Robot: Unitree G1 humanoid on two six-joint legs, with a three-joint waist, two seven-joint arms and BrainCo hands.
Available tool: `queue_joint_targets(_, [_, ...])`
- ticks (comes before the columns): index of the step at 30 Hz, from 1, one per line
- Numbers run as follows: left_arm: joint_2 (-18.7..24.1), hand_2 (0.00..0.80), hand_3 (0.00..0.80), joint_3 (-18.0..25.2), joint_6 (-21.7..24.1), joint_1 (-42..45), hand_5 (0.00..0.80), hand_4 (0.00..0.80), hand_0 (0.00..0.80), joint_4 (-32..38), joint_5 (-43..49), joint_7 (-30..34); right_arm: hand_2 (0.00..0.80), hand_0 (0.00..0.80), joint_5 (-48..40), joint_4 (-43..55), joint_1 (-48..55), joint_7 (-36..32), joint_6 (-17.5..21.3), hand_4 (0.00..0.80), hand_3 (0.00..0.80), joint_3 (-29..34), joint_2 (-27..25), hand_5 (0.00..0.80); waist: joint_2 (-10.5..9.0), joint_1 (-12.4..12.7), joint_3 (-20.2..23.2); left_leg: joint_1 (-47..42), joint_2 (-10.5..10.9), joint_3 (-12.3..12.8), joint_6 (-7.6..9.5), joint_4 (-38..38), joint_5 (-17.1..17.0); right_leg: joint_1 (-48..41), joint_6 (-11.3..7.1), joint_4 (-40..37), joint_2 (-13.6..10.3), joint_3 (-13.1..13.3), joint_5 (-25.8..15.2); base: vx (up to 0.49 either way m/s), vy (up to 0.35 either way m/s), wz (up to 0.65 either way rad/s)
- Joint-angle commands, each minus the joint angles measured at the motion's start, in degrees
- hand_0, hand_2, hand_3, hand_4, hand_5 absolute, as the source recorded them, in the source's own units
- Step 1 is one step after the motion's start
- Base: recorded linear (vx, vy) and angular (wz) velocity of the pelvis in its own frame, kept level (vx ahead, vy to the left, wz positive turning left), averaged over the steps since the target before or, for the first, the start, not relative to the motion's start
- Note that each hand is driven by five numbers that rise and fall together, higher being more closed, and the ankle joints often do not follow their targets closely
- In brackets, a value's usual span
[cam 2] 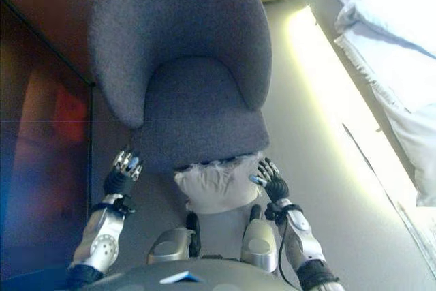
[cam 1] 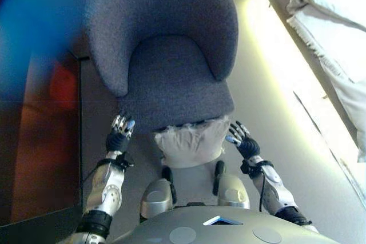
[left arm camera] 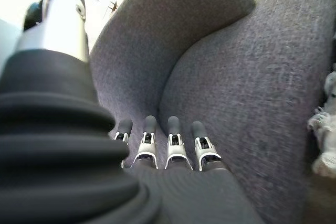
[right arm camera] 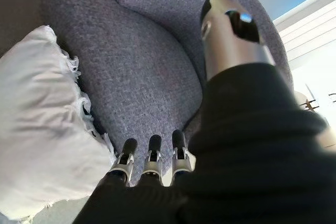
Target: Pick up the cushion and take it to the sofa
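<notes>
Cushion down, hands not on it yet

Grey fabric armchair point(cam 1: 166, 55) ahead; the white fringed cushion point(cam 1: 190, 141) lies at its seat's front edge. Your left hand point(cam 1: 120, 132) and right hand point(cam 1: 243, 139) flank it, fingers straight, holding nothing. Close in from both sides evenly.

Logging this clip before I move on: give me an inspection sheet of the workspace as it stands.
Surface: grey floor, bare where visible.
Job's things: white fringed cushion at the front edge of the grey armchair, not held.
Clutter: nothing seen.
Hands: left hand and right hand open, either side of the cushion, empty.
Cables: thin black ones along the forearms.
Surroundings: white bedding to the right; dark reddish panel to the left.
</notes>
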State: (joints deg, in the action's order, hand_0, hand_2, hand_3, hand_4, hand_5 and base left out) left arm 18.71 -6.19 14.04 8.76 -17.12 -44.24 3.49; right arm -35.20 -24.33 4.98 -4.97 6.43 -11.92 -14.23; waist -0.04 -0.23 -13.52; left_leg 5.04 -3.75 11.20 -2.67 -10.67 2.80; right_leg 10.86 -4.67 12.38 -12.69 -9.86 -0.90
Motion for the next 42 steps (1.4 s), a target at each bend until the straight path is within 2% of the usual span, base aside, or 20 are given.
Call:
queue_joint_targets(1, [2.7, 0.0, 0.0, -2.2, 2.7, -5.1, 0.0, 0.0, 0.0, 0.9, 1.9, -0.5, 0.0, 0.0, 4.6, -0.2, -7.8, 2.6, 5.5, 0.0, 0.0, 0.1, -2.6, 0.0, -0.27, 1.0, -4.8, 8.9, 0.0, -3.0, 1.5, -8.2, 2.0, 3.9, -1.69, 4.3, -4.6, 3.0, -2.2, -0.205, -0.049, -0.09])
queue_joint_targets(5, [3.1, 0.0, 0.0, -5.8, 5.5, -11.6, 0.0, 0.0, 0.0, -2.9, 3.1, -3.5, 0.0, 0.0, 3.0, -3.0, -15.8, 3.4, 4.7, 0.0, 0.0, -0.7, -7.6, 0.0, 0.1, 0.9, -8.5, 17.3, -1.2, -3.5, 1.31, -17.4, 4.7, 10.2, -1.32, 9.0, -4.6, 3.9, -0.3, -0.225, -0.037, -0.02])
queue_joint_targets(8, [3.0, 0.0, 0.0, -7.1, 5.9, -15.5, 0.0, 0.0, 0.0, -6.1, 3.3, -4.6, 0.0, 0.0, 1.6, -5.4, -19.9, 3.6, 3.7, 0.0, 0.0, -0.9, -9.5, 0.0, 0.26, 1.2, -10.1, 22.6, -2.8, -3.3, 1.65, -22.9, 6.7, 15.1, -0.17, 15.8, -5.2, 3.0, 2.8, -0.12, -0.004, 0.11])
queue_joint_targets(9, [2.5, 0.0, 0.0, -7.5, 6.6, -16.7, 0.0, 0.0, 0.0, -8.3, 3.4, -5.2, 0.0, 0.0, 1.4, -6.0, -20.9, 4.1, 3.4, 0.0, 0.0, -0.9, -10.0, 0.0, 0.53, 1.1, -10.9, 24.1, -3.3, -3.8, 1.3, -26.2, 9.3, 17.0, -0.18, 20.1, -5.2, 3.4, 5.3, -0.03, 0.02, 0.1])
queue_joint_targets(12, [1.3, 0.0, 0.0, -7.5, 7.7, -20.4, 0.0, 0.0, 0.0, -13.9, 2.7, -6.9, 0.0, 0.0, 1.1, -7.9, -23.8, 5.9, 2.4, 0.0, 0.0, -1.0, -10.7, 0.0, 0.89, 0.7, -12.1, 29.4, -4.0, -4.2, 1.5, -32.2, 11.6, 22.9, 0.5, 27.2, -5.6, 4.0, 7.5, -0.059, 0.017, 0.02])
queue_joint_targets(15, [0.4, 0.0, 0.0, -7.5, 8.0, -24.2, 0.0, 0.0, 0.0, -18.6, 2.9, -8.4, 0.0, 0.0, 0.9, -11.1, -28.4, 7.4, 1.7, 0.0, 0.0, -0.8, -11.5, 0.0, 1.44, 0.6, -13.2, 34.3, -4.0, -4.9, 1.55, -36.7, 12.9, 28.3, 0.79, 32.5, -5.9, 4.6, 9.0, -0.079, 0.015, 0.11])
queue_joint_targets(21, [-0.2, 0.0, 0.0, -8.6, 8.5, -29.6, 0.0, 0.0, 0.0, -21.4, 3.2, -9.3, 0.0, 0.0, 1.2, -15.3, -38.5, 6.7, -0.3, 0.0, 0.0, -1.2, -15.3, 0.0, 3.22, 0.9, -15.6, 45.2, -4.0, -6.4, 2.26, -45.9, 15.3, 40.0, 1.22, 41.9, -5.8, 7.1, 11.1, -0.089, 0.023, 0.07])
queue_joint_targets(26, [0.1, 0.0, 0.0, -8.3, 7.0, -32.9, 0.0, 0.0, 0.0, -22.8, 1.6, -11.8, 0.0, 0.0, -0.5, -18.3, -43.7, 5.5, -2.2, 0.0, 0.0, -1.9, -17.1, 0.0, 3.93, 1.0, -15.8, 53.2, -4.0, -7.5, 3.07, -53.4, 17.3, 48.2, 2.04, 49.1, -5.4, 9.1, 13.3, -0.068, -0.014, 0.04])
queue_joint_targets(30, [0.5, 0.0, 0.0, -8.5, 7.0, -34.3, 0.0, 0.0, 0.0, -23.1, 0.5, -10.0, 0.0, 0.0, -3.9, -20.7, -46.5, 2.8, -1.6, 0.0, 0.0, -1.7, -18.0, 0.0, 4.39, 0.9, -15.9, 59.0, -3.8, -8.2, 3.34, -59.1, 18.6, 53.6, 2.57, 54.6, -4.7, 10.0, 15.5, -0.022, -0.034, 0.08])
queue_joint_targets(36, [2.3, 0.0, 0.0, -9.4, 2.7, -37.4, 0.0, 0.0, 0.0, -23.8, -0.8, -4.4, 0.0, 0.0, -5.6, -23.5, -50.0, -0.9, -3.6, 0.0, 0.0, -2.6, -18.8, 0.0, 4.46, 0.6, -15.1, 66.3, -4.7, -8.7, 3.49, -66.0, 19.9, 60.3, 3.53, 61.0, -4.2, 11.1, 18.0, 0.013, -0.036, 0.06])
queue_joint_targets(42, [4.6, 0.0, 0.0, -10.7, -0.8, -42.8, 0.0, 0.0, 0.0, -24.9, -3.0, -2.5, 0.0, 0.0, -7.5, -25.7, -53.4, -2.5, -5.1, 0.0, 0.0, -4.2, -18.7, 0.0, 4.37, -0.1, -14.9, 70.6, -5.6, -8.7, 3.59, -70.7, 21.2, 64.8, 3.8, 65.7, -3.9, 12.2, 19.2, 0.01, 0.001, 0.01])
